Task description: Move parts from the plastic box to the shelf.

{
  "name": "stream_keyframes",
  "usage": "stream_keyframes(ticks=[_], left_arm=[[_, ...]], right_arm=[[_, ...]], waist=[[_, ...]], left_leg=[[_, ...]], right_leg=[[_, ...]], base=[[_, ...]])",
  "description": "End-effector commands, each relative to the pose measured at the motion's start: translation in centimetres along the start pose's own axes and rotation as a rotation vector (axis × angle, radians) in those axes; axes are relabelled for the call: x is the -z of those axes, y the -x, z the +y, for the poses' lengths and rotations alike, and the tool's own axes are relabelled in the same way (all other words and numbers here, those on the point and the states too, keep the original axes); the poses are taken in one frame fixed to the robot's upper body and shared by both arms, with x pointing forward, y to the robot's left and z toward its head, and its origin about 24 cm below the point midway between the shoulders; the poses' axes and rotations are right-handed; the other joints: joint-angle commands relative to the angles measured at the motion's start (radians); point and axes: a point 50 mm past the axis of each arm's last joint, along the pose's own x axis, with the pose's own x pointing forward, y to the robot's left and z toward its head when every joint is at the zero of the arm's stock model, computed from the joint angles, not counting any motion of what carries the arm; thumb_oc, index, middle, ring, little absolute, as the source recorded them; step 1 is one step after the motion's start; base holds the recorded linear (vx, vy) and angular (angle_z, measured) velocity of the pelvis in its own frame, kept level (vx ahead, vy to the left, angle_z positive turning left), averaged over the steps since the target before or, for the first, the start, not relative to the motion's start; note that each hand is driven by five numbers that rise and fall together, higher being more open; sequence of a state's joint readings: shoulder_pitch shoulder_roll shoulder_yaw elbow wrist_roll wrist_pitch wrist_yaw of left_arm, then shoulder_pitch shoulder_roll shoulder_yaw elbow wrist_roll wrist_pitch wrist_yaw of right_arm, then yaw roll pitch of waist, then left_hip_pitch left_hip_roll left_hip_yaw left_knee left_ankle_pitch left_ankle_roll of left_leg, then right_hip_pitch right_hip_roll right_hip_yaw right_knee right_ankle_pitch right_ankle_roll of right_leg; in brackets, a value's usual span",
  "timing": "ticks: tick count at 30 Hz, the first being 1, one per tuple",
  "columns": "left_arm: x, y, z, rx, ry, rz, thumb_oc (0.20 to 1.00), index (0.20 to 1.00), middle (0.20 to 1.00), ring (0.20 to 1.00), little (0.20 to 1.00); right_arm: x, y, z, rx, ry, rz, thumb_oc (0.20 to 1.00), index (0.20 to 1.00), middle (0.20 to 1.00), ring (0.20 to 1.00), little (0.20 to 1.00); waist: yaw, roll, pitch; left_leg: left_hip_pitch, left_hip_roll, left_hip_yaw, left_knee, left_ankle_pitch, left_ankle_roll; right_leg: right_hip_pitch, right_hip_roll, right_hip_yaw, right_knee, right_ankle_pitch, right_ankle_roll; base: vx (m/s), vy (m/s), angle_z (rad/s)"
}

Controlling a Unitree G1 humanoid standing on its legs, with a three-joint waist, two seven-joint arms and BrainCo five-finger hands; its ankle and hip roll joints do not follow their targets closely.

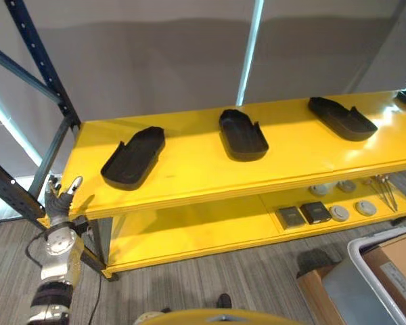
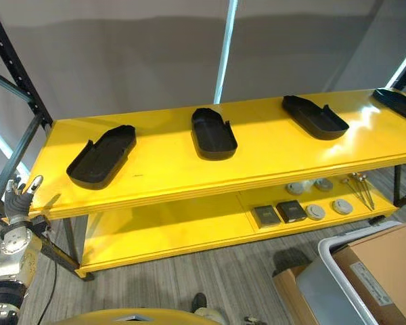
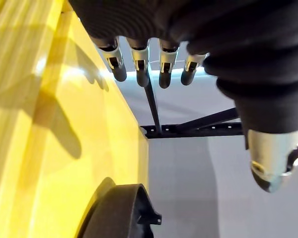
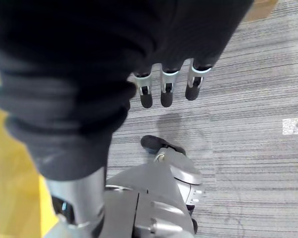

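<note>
Three black moulded parts lie spaced along the top board of the yellow shelf (image 1: 189, 177): one at the left (image 1: 134, 157), one in the middle (image 1: 242, 134), one at the right (image 1: 342, 117). Another black part (image 2: 399, 103) shows at the far right edge. The grey plastic box (image 1: 352, 288) stands on the floor at the lower right, with a brown cardboard piece (image 1: 399, 264) in it. My left hand (image 1: 57, 203) is raised beside the shelf's left end, open and empty, short of the left part (image 3: 119, 213). My right hand (image 4: 167, 89) hangs open and empty over the carpet.
A dark steel rack upright (image 1: 40, 61) with diagonal braces stands at the shelf's left end, close to my left hand. The lower board (image 1: 189, 230) carries small black blocks (image 1: 304, 214), grey discs (image 1: 352, 210) and thin metal tools (image 1: 386, 193) at its right.
</note>
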State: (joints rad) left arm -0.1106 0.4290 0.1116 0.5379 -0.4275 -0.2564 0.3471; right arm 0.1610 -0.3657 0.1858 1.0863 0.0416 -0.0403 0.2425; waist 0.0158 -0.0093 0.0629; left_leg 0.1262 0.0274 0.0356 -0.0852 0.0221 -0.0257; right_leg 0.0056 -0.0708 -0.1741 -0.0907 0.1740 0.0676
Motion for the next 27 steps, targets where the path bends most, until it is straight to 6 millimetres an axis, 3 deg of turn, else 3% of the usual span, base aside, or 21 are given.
stream_keyframes(ticks=[1,11,19,27], left_arm=[[-5.8,-2.5,-1.6,0.044,-0.008,-0.259,1.000,1.000,1.000,1.000,1.000],[-5.3,-3.4,-3.4,0.170,-0.011,-0.198,1.000,1.000,1.000,1.000,1.000],[-3.8,-3.2,-3.0,0.135,-0.002,-0.146,1.000,1.000,1.000,1.000,1.000],[-4.6,-3.4,-2.1,0.106,-0.017,-0.182,1.000,1.000,1.000,1.000,1.000]], right_arm=[[-0.5,-0.1,-0.3,-0.033,0.060,0.002,1.000,1.000,1.000,1.000,1.000],[0.0,0.2,-1.0,-0.051,0.105,0.013,1.000,1.000,1.000,1.000,1.000],[0.3,0.3,-0.8,-0.062,0.101,0.017,1.000,1.000,1.000,1.000,1.000],[0.3,0.4,-0.8,-0.068,0.104,0.013,1.000,1.000,1.000,1.000,1.000]], waist=[[-0.023,-0.010,0.006],[-0.053,-0.012,0.013],[-0.057,-0.020,0.013],[-0.052,-0.022,0.020]], left_leg=[[-0.021,-0.016,0.038,0.005,-0.014,0.005],[-0.015,-0.008,0.062,0.009,-0.021,0.011],[-0.013,-0.006,0.067,0.011,-0.023,0.010],[-0.015,-0.006,0.062,0.011,-0.022,0.011]], right_leg=[[0.087,-0.058,0.021,0.061,-0.128,0.082],[0.077,-0.051,0.047,0.068,-0.131,0.084],[0.080,-0.049,0.050,0.064,-0.131,0.085],[0.083,-0.048,0.047,0.060,-0.130,0.084]], base=[[0.02,0.020,-0.08],[0.01,0.007,-0.10],[0.00,-0.004,-0.03],[0.00,0.001,0.05]])
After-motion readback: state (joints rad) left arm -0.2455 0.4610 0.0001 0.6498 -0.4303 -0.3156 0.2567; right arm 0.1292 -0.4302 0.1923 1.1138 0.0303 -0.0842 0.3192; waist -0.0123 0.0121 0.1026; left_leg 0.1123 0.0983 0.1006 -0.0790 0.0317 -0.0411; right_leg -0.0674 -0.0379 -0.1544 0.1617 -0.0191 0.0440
